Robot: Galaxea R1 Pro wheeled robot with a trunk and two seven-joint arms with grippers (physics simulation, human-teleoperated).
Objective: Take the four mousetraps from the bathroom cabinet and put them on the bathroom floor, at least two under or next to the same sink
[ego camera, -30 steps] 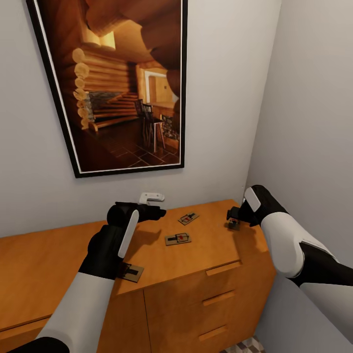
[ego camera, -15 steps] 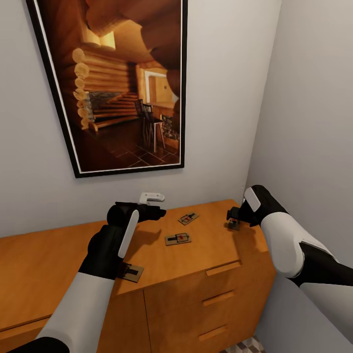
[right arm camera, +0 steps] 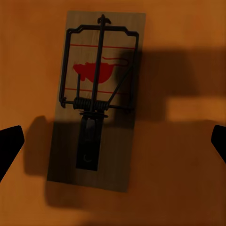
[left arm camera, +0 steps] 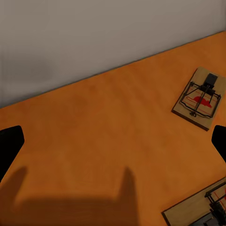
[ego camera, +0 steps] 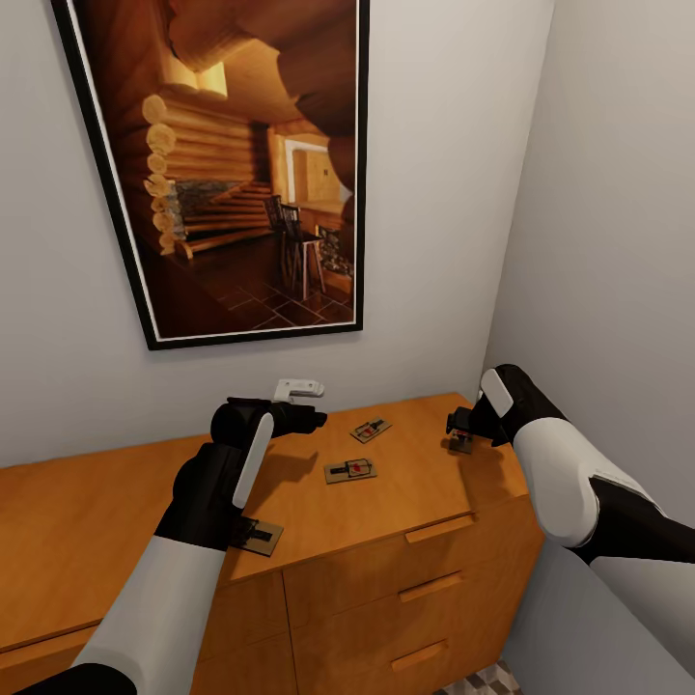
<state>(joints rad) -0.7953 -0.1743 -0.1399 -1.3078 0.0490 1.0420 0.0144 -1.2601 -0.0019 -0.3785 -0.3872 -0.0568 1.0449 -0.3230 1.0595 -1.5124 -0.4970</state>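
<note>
Several mousetraps lie on top of the orange-brown cabinet (ego camera: 116, 512). One mousetrap (ego camera: 371, 430) sits near the back, another (ego camera: 350, 470) in the middle, a third (ego camera: 259, 536) by the front edge beside my left forearm. My left gripper (ego camera: 311, 419) hovers open over bare wood; its wrist view shows the back mousetrap (left arm camera: 197, 99) ahead and the corner of another mousetrap (left arm camera: 207, 209). My right gripper (ego camera: 458, 432) hangs open just above a fourth mousetrap (right arm camera: 96, 101) near the cabinet's right end, one fingertip (right arm camera: 9, 146) showing at each side of it.
A large framed picture (ego camera: 241, 164) hangs on the wall behind the cabinet, with a small white part of my left wrist below it. A grey side wall (ego camera: 618, 241) closes in on the right. A patch of patterned floor tile (ego camera: 483, 681) shows beneath the drawer fronts (ego camera: 425, 589).
</note>
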